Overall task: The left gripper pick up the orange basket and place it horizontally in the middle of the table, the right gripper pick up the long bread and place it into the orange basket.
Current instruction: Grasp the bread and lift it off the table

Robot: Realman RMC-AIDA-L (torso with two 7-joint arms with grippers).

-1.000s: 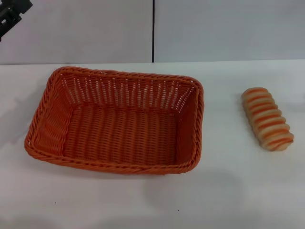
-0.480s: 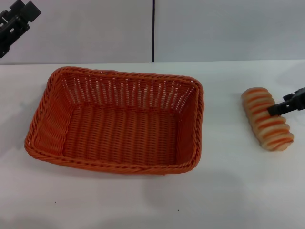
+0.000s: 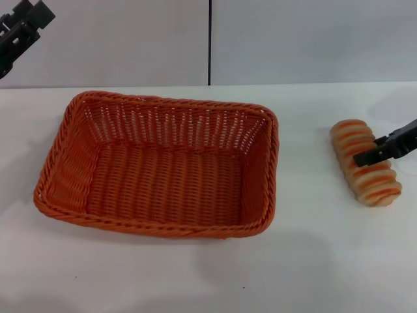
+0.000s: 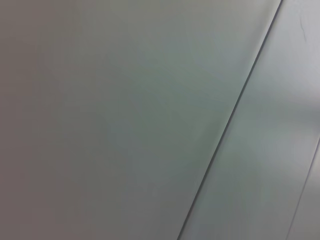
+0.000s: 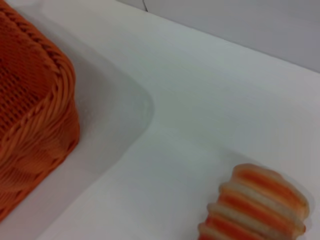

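The orange basket [image 3: 159, 166] lies lengthwise across the middle of the white table [image 3: 313, 261], empty; one corner of the orange basket [image 5: 30, 100] fills the side of the right wrist view. The long bread [image 3: 365, 163] rests on the table to the right of it, and an end of the long bread [image 5: 260, 205] shows in the right wrist view. My right gripper [image 3: 371, 154] reaches in from the right edge, its black tip over the middle of the loaf. My left gripper [image 3: 19, 29] hangs raised at the far upper left, away from the basket.
A grey wall [image 3: 293, 39] with a dark vertical seam [image 3: 209, 42] stands behind the table. The left wrist view shows only the grey wall panels [image 4: 125, 115].
The right gripper has come in from the right edge and moved left over the bread. The left gripper shifted slightly at the upper left a second ago, then stayed still. Basket and bread have not moved.
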